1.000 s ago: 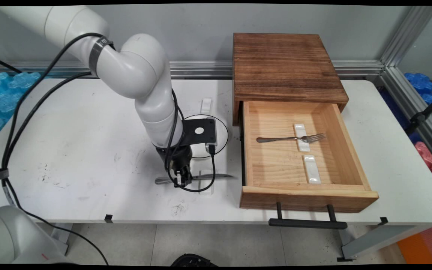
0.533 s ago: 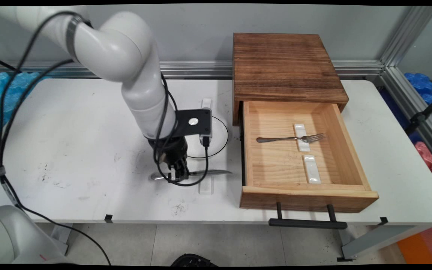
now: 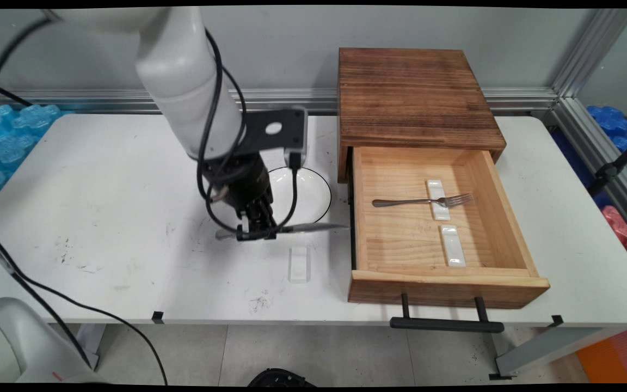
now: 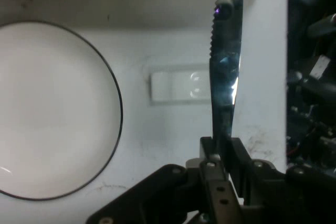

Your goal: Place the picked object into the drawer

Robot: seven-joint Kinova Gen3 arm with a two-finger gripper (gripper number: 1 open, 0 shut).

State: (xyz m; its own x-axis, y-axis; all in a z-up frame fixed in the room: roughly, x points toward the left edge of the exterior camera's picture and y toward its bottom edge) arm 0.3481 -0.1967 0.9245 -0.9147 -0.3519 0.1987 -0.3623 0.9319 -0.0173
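a white table (image 3: 101, 179) stands before a grey wall, with some dark scuff marks on its surface. the claw (image 3: 256, 235) is above the table, near the middle, and it is clamped on a knife (image 3: 292, 228) at the handle part. the knife is in the air and lies about level, its blade pointing toward the drawer (image 3: 438, 218). in the hand view the knife (image 4: 224, 77) goes straight out from between the closed fingers, with the toothed edge on the left side.

just under the knife, on the table, lies a small white rest (image 3: 299, 264), with nothing on it. behind the claw is a white plate (image 3: 308, 196) with a thin dark rim. to the right, the wooden box (image 3: 411, 98) has its drawer pulled open; inside are a fork (image 3: 422, 201) lying across one white rest (image 3: 438, 199), and a second white rest (image 3: 452, 246) that is free.

the grip is far from the blade tip, so i think the knife could turn or slip between the fingers. the blade tip is also near the drawer wall and could knock it.
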